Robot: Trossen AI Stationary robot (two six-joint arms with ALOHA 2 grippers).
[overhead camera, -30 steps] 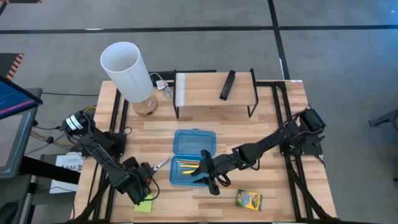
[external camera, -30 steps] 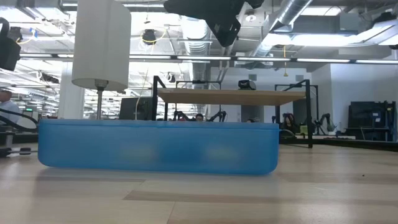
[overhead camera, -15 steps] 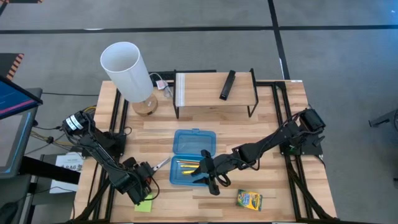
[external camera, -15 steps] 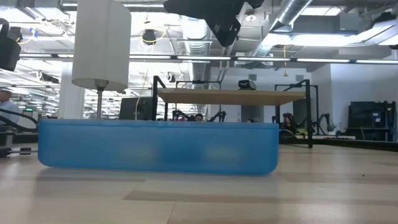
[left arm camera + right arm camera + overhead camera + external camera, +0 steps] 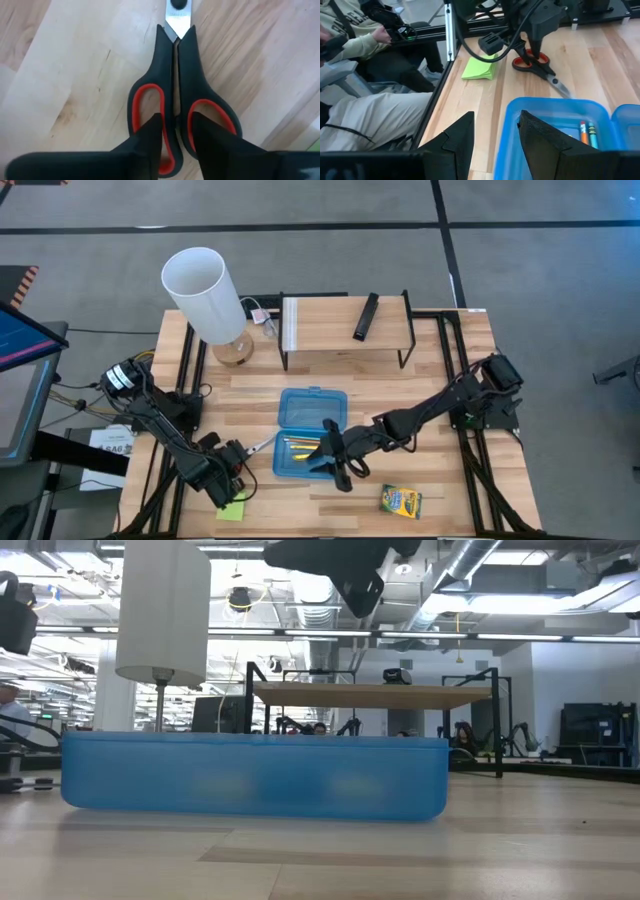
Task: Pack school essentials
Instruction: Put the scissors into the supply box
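The scissors (image 5: 256, 446), black-handled with orange inside the loops, lie flat on the table left of the open blue case (image 5: 285, 396). My left gripper (image 5: 230, 464) stands over their handles, shut on them. Yellow, orange and teal pencils (image 5: 300, 446) lie in the case. My right gripper (image 5: 335, 465) hovers open and empty over the case's near right part. The lime-green sticky-note pad (image 5: 232, 507) lies at the near left, the crayon box (image 5: 400, 501) at the near right. No eraser shows. My left gripper (image 5: 175, 121) has one fingertip (image 5: 151, 131) down in each handle loop, and the two inner bars of the handles (image 5: 175, 102) are pinched between them. The fingers come from above, pointing down, near the handles' free end. The scissors (image 5: 540, 67) lie flat on the table, blades shut.
A white lamp (image 5: 205, 292) stands at the far left. A wooden shelf (image 5: 330, 330) at the back carries a black remote (image 5: 366, 316). A seated person (image 5: 355, 45) shows beyond the table's left edge. Bare wood lies between the case and the crayon box.
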